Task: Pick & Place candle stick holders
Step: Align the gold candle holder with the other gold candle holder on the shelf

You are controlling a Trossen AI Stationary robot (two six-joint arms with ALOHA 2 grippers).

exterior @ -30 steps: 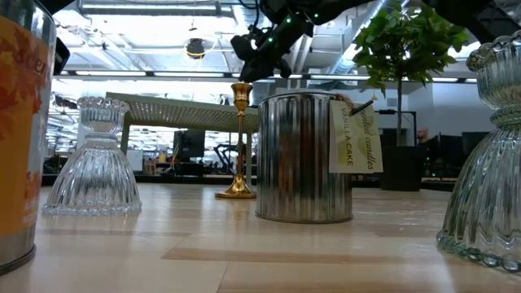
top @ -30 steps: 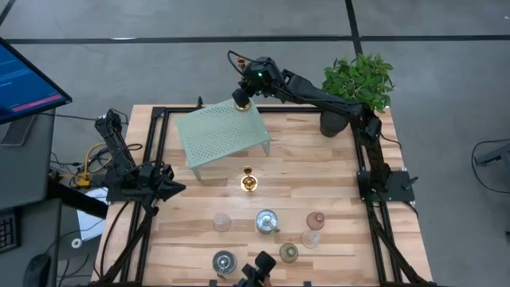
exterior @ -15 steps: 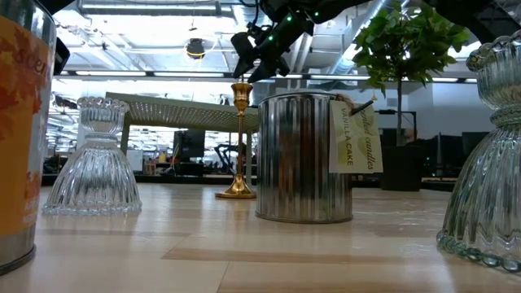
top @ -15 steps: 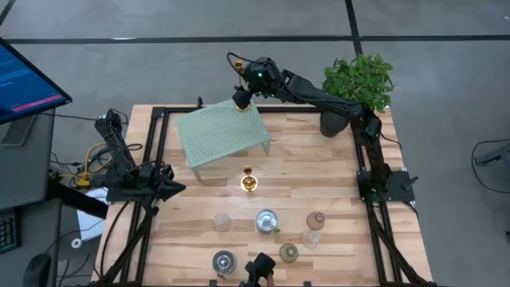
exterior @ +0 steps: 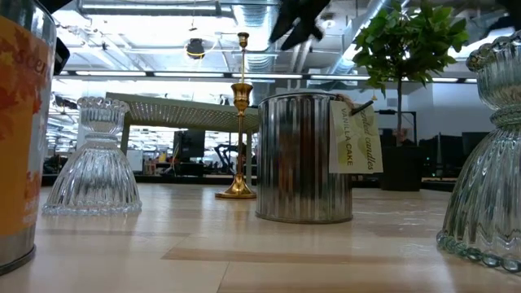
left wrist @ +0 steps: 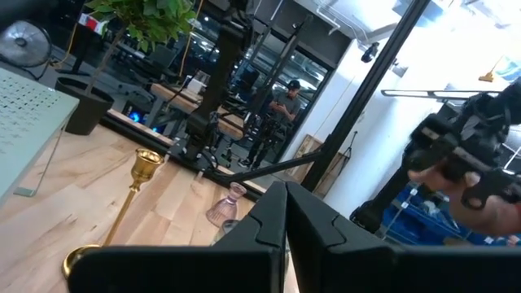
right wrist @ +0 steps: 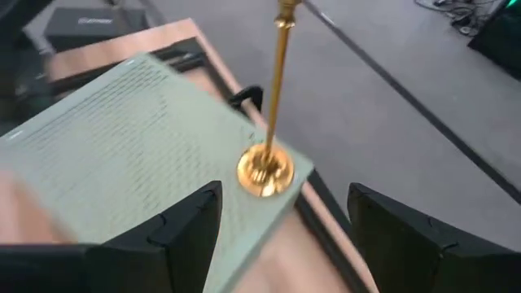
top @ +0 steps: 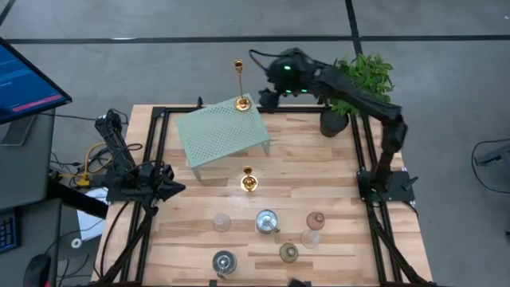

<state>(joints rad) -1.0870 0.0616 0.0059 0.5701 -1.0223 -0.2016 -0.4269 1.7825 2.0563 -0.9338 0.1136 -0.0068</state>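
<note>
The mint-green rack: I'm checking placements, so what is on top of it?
One tall gold candlestick stands upright at the far right corner of the mint-green rack, with the right gripper open and clear beside it. The table under the rack is covered from above.

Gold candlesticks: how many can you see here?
2. The tall gold candlestick stands on the green rack's far corner; the short gold candlestick stands mid-table, before the rack.
</note>
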